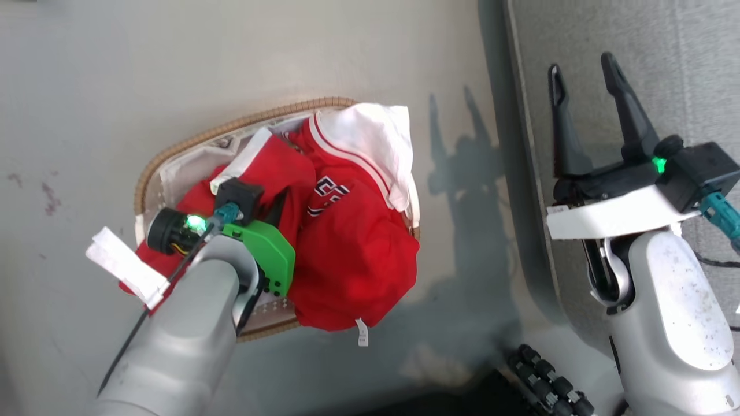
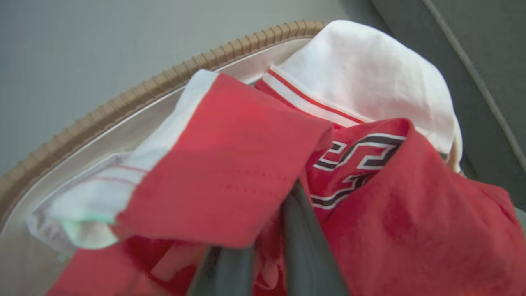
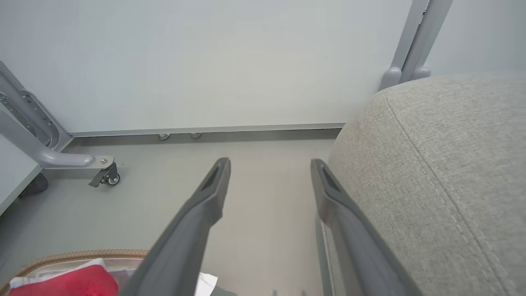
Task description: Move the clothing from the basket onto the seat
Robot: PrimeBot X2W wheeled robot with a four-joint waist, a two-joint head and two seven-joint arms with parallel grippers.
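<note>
Left fingers (image 2: 306, 246) sunk in the red clothing (image 1: 352, 248), tips under a fold; cannot tell whether clamped or apart. Behind them, left forearm (image 1: 185, 335) slanting down over the basket (image 1: 243, 120), clothing heaped inside and spilling over its rim. Right fingers (image 1: 627, 110) spread wide, holding nothing, poised above the seat (image 1: 665, 69) edge, right forearm (image 1: 676, 312) rising from the lower right.

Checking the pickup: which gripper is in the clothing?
The left gripper, fingers down among the clothing in the basket; the right gripper is open, away by the seat.
</note>
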